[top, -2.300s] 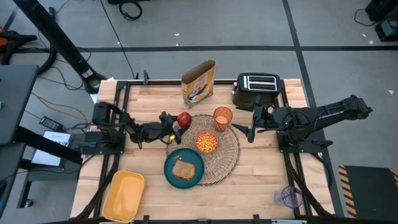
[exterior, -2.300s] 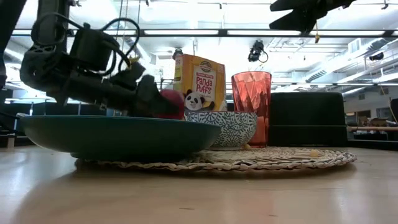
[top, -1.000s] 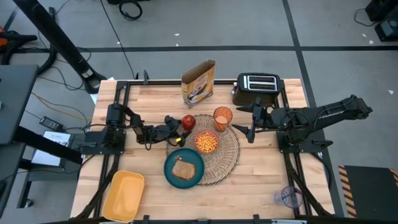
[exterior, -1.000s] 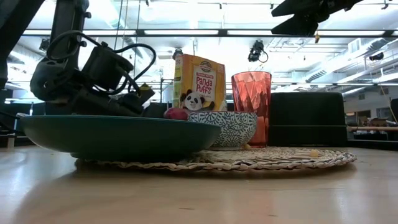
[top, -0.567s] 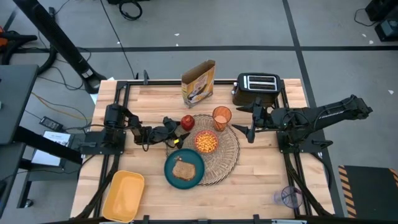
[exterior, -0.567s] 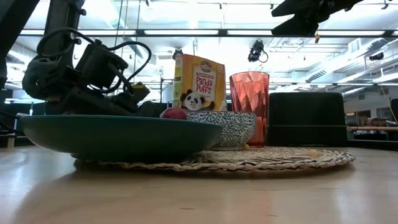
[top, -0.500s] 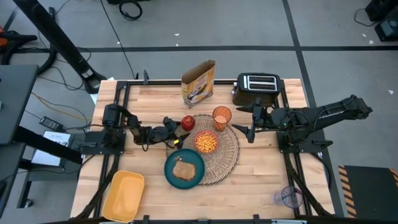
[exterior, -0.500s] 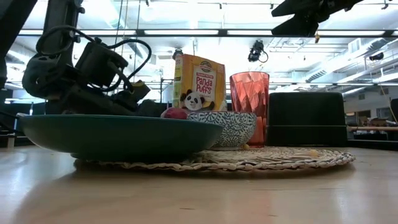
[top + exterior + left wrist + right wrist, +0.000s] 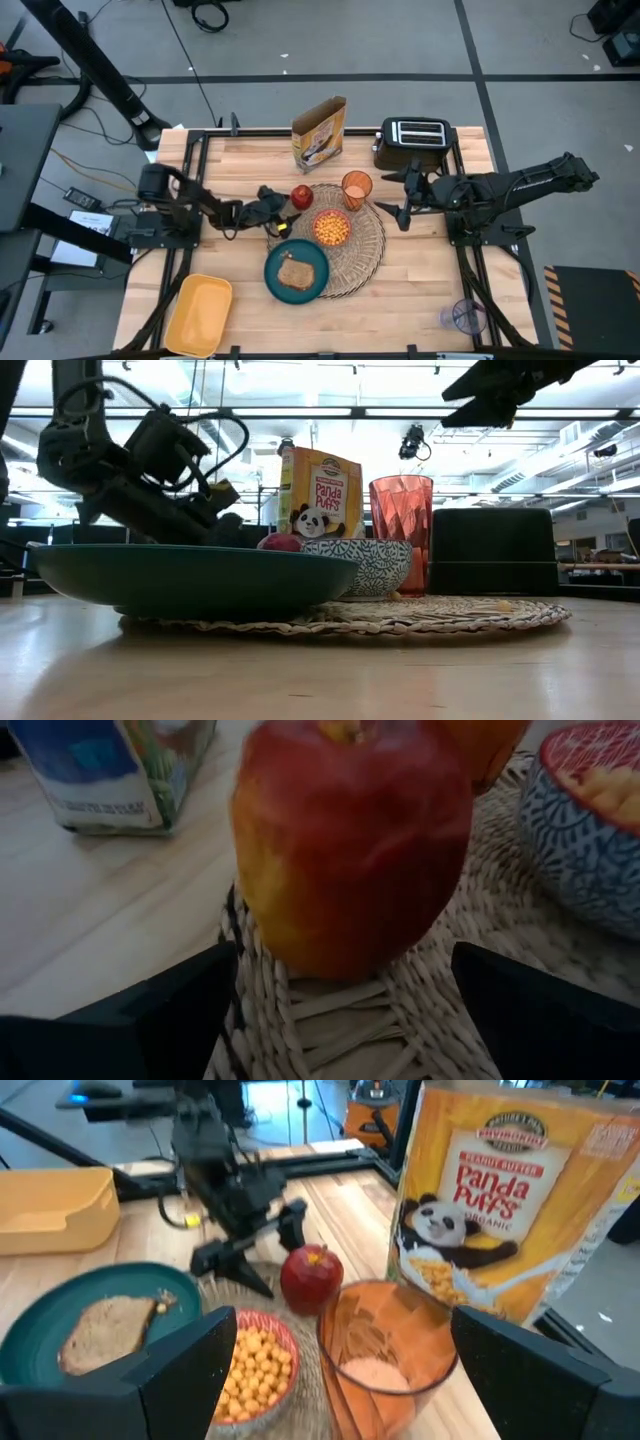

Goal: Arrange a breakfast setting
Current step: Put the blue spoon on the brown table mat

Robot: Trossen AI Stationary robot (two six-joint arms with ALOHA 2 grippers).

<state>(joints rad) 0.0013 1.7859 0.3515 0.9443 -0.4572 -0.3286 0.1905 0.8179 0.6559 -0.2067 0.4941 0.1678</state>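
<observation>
The left gripper (image 9: pixel 281 210) sits at the placemat's (image 9: pixel 368 252) ten o'clock edge, fingers spread wide and clear of the red apple (image 9: pixel 302 195) standing on that edge. On the mat, the teal plate (image 9: pixel 271 272) with toast (image 9: pixel 295 271) lies at seven o'clock, the bowl (image 9: pixel 333 229) in the middle, the orange cup (image 9: pixel 357 189) at one. The right gripper (image 9: pixel 396 196) hovers at two o'clock, spread wide, holding nothing.

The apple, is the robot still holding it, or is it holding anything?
Nothing is held. The red apple sits on the edge of the woven placemat, and the left pincer is open beside it. The right pincer is empty too.
</observation>
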